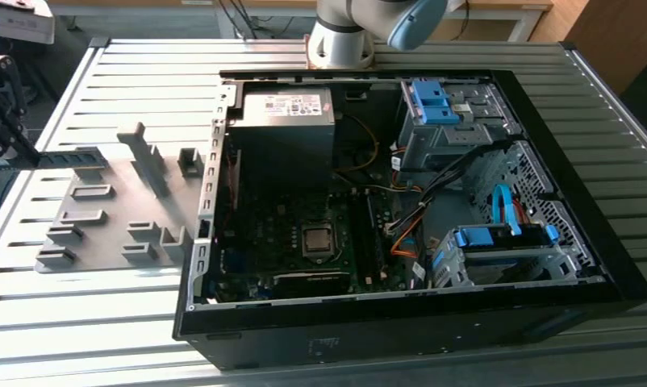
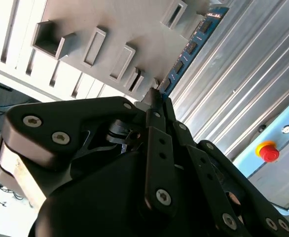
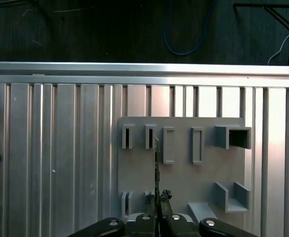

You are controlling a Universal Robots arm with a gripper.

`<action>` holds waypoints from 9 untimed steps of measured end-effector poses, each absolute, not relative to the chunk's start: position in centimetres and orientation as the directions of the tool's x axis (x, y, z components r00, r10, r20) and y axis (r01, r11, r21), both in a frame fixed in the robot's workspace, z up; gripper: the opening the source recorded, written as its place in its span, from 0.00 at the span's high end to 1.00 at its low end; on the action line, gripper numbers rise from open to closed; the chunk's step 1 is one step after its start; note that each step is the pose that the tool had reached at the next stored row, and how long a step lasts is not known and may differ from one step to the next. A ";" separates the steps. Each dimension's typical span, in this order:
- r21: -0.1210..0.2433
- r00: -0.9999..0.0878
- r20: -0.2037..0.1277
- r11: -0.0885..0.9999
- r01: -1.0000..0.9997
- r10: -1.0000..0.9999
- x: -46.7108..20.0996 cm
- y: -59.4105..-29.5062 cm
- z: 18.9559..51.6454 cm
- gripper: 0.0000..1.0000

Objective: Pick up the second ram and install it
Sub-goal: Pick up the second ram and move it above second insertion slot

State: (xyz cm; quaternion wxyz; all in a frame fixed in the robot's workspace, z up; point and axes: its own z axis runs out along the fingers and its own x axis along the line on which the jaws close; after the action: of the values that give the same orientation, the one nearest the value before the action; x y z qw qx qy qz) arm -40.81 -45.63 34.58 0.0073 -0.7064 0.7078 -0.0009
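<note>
Black and chunky, the end effector point(image 2: 157, 101) is clamped tight near the middle of the memory stick point(image 2: 190, 45). In the second wrist view the stick is blue-green with small dark chips. It points away from the fingers point(image 2: 158, 143) and across the grey holder point(image 2: 110, 29). Its far end reaches past the holder's edge, over the silver desk point(image 2: 233, 74). In the first wrist view the stick shows edge-on as a thin line over the holder, just beside 1 narrow slot point(image 3: 149, 137). I cannot tell if it touches the holder. In the exterior view the open computer case point(image 1: 616, 266) sits on the desk, just beside the holder, on the exterior view's right. A red button point(image 2: 267, 151) sits on a pale blue box on the desk.
</note>
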 end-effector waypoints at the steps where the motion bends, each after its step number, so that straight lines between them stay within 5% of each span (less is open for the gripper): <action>1: -0.012 -0.002 -0.009 0.002 -1.000 -1.000 -40.8 -45.6 34.9 0.86; 9: -0.012 -0.002 -0.009 0.002 -1.000 -1.000 -40.8 -45.6 37.7 0.86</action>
State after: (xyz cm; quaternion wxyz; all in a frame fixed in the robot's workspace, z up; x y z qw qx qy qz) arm -40.81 -45.63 37.70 0.0073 -0.7064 0.7078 -0.0009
